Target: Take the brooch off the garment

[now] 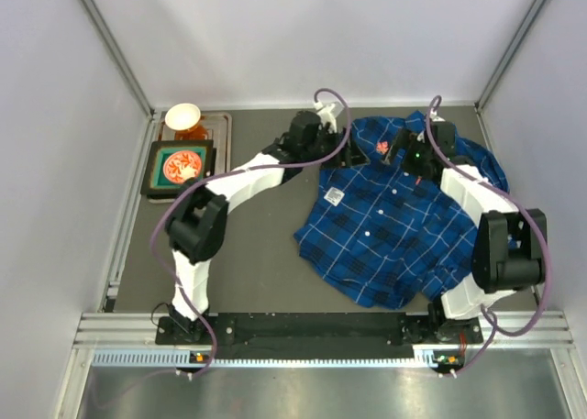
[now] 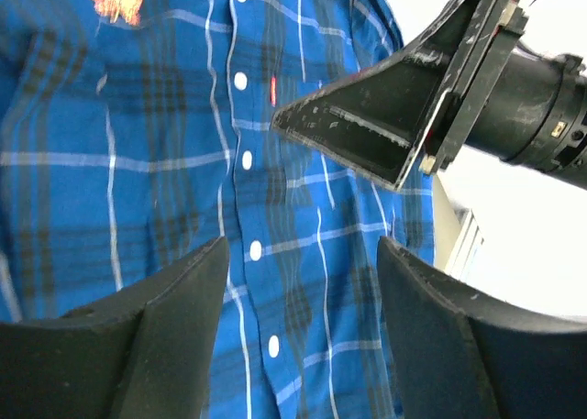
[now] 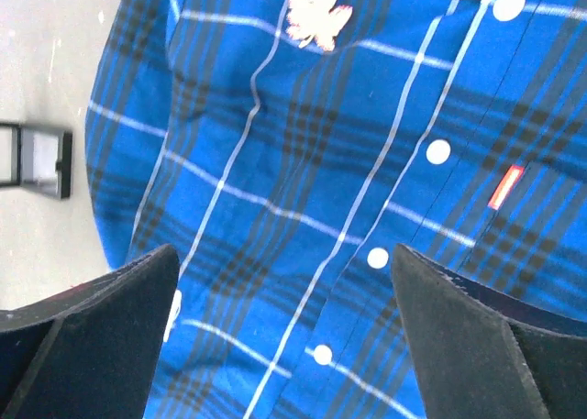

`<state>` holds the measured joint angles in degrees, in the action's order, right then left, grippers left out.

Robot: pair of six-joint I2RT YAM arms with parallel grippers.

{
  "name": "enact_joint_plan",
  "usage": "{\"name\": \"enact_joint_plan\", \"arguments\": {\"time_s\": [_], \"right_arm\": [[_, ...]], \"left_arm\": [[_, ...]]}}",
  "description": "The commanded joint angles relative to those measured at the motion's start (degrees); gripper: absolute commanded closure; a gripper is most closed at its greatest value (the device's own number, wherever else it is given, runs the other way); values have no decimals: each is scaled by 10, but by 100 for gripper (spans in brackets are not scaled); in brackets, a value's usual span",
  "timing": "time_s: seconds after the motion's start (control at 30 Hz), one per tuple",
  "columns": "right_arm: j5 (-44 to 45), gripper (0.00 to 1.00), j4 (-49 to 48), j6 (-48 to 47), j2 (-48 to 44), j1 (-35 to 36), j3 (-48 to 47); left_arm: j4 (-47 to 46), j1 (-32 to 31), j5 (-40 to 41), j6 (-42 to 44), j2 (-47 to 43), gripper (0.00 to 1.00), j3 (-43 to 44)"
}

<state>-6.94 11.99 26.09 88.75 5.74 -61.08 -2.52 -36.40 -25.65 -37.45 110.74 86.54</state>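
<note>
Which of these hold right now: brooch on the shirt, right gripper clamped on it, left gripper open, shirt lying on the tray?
1. The brooch is on the garment. True.
2. The right gripper is shut on the brooch. False: it is open and empty, with the brooch beyond its fingertips.
3. The left gripper is open. True.
4. The garment lies on the tray. False: it lies on the table, to the right of the tray.
</note>
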Motion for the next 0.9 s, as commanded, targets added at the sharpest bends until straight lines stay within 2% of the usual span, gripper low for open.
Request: {"name": "enact_joint_plan", "arguments": {"time_s": [0.0,0.07,0.2,0.3,0.37,0.4,0.47,0.67,0.87], "right_arm": [[-68,10,-31,41,56,-47,-70],[-80,13,-40,45,98,-54,-92],[-91,26,-58,55,155,-78,-148],[-121,36,-86,62,194,-93,-184],[-139,44,-86,66,221,-103,-209],[-148,55,-86,71,245,-107,-231],[-168,58,-92,77,265,-108,-249],[-181,58,-95,67,331,-108,-303],[-203,59,-99,69,388,-108,-345]], "left_arm": [[-35,-13,-21,18,87,32,125],[-32,-16,-23,13,156,36,185],[-40,-19,-36,-17,311,52,383],[-77,-17,-9,-37,382,59,455],[-113,-17,22,-40,403,65,463],[-155,-17,31,-40,418,67,464],[-181,-17,65,-40,432,71,466],[-221,-16,103,-48,475,75,478],[-199,-13,142,-64,503,76,476]]}}
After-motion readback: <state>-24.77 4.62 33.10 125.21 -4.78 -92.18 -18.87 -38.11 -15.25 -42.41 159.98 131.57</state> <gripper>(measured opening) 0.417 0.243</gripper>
